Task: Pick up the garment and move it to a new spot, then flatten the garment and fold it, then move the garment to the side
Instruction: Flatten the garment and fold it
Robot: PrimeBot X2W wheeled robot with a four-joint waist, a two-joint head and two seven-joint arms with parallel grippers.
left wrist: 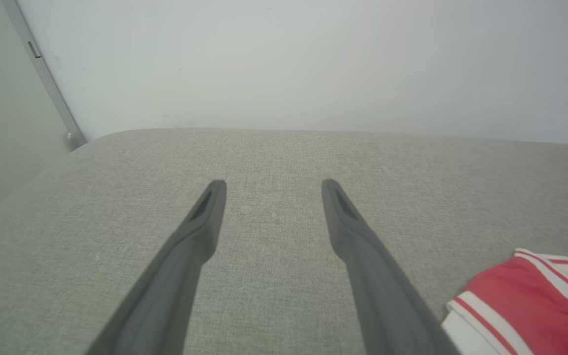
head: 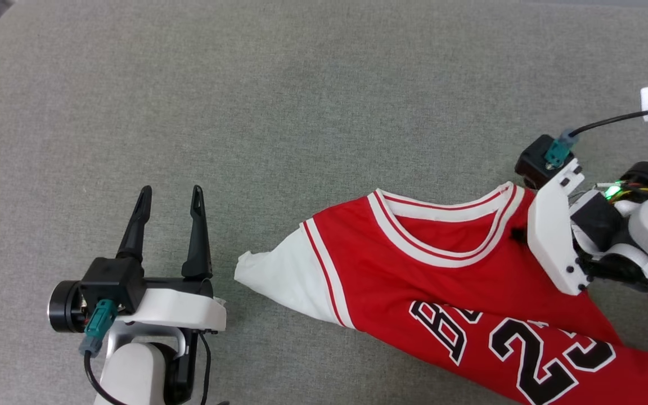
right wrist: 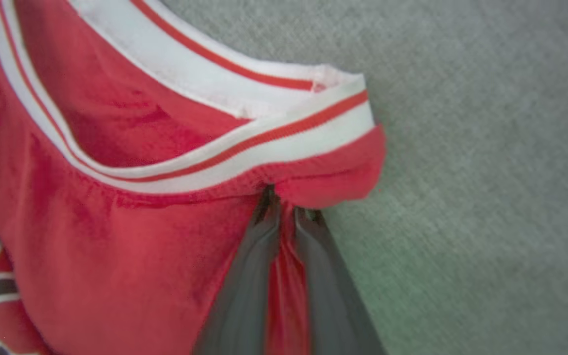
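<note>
Right gripper [right wrist: 289,204], wrist view: the two dark fingers [right wrist: 244,296] are drawn almost together, pinching a narrow fold of red cloth at the shoulder of the garment [right wrist: 116,231], just below the end of the collar [right wrist: 244,148]; a strip of red fabric shows between the fingers along their length. In the head view the same gripper [head: 520,235] meets the garment [head: 442,275] at the right end of the neckline, its fingertips hidden by cloth and the white wrist housing. The garment is a bright red jersey with a white collar band carrying thin red stripes, a white sleeve [head: 279,275] edged by a white-and-red band, and black, white-outlined lettering [head: 526,349] on the chest, of which "23" is legible. It is spread chest side up on the grey woven cushion [head: 301,112], in the lower right part of the head view. The neck opening faces the far side of the cushion; the white sleeve points toward the robot's left, its tip near the left gripper [head: 170,194] but apart from it. The long axis runs obliquely from the collar to the lower right corner, where the body leaves the frame. The left gripper sits over bare cushion with its fingers spread wide and nothing between them; its wrist view shows the sleeve edge at lower right and a pale wall [left wrist: 313,64] beyond the cushion.
</note>
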